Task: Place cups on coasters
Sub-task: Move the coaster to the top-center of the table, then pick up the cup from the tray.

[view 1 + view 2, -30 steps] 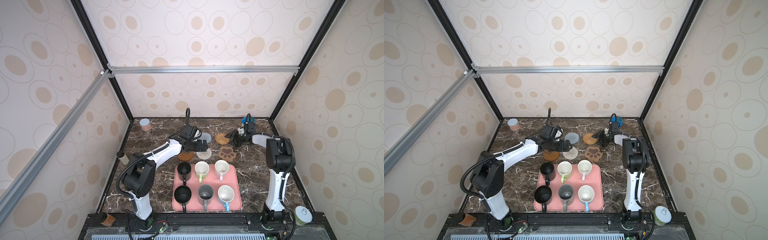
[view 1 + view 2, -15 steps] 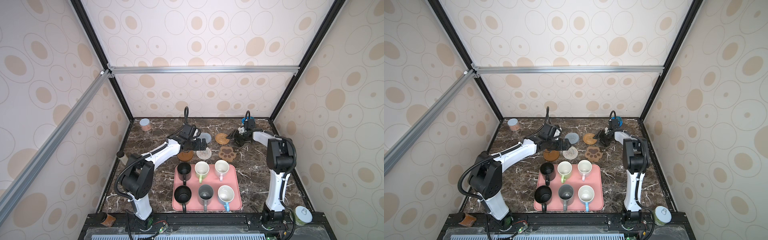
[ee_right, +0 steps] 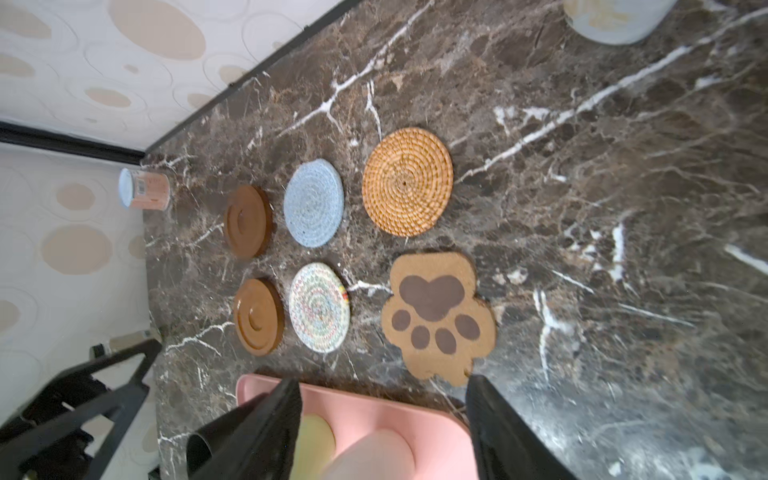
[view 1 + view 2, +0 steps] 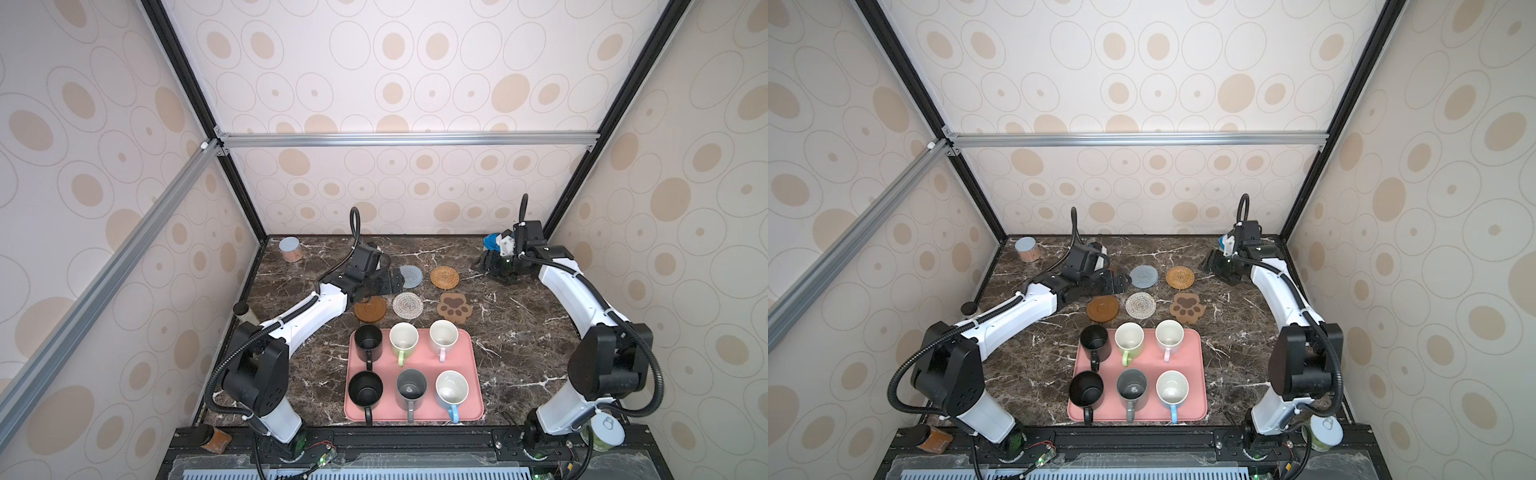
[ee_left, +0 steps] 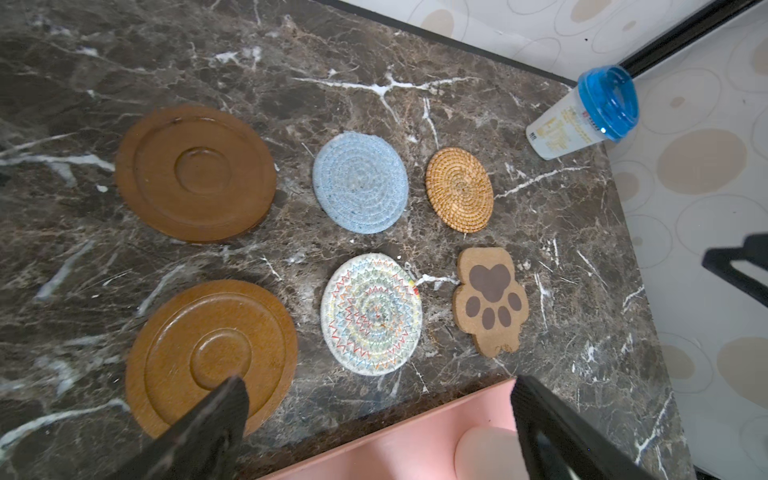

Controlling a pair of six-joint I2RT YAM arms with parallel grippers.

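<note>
Landmark: pink tray [image 4: 468, 365], everything is placed against it.

Left tool [image 5: 378, 395] hangs past the tray's far left corner, above the brown discs. Its jaws are spread all the way, with nothing in them. Right tool [image 3: 382, 395] is well past the tray's far right corner, jaws apart, also empty.

Cups: all on the tray in two rows of three, none on a coaster yet.
- Far row, left to right: black cup [image 4: 368, 341], pale green cup [image 4: 403, 336], pale pink cup [image 4: 443, 334].
- Near row, left to right: second black cup [image 4: 365, 388], grey cup [image 4: 411, 388], light blue cup [image 4: 451, 387].

My read is glazed ceramic: rigid, slick, moderate weight, and they'd chip if knocked together. They stand close, so I'd pinch the rim wall, one finger inside and one outside, on a side clear of neighbours. The handles all point to the tray's near edge and look thin for a steady hold.

Coasters: on the bench just beyond the tray's far edge, in two rows. Left to right: far brown disc [image 5: 195, 172], near brown disc [image 5: 212, 357], blue-grey crochet round [image 5: 359, 180], whitish woven round [image 5: 372, 313], orange rattan round [image 5: 459, 189], paw coaster [image 5: 490, 301]. The discs look stiff, with a centre recess. The woven ones look soft and light, and will likely slide if a cup drags.

Count:
- Six cups: two black, one each of grey, green, pink and blue.
- Six coasters.
- One tray.
- Two tools.
</note>
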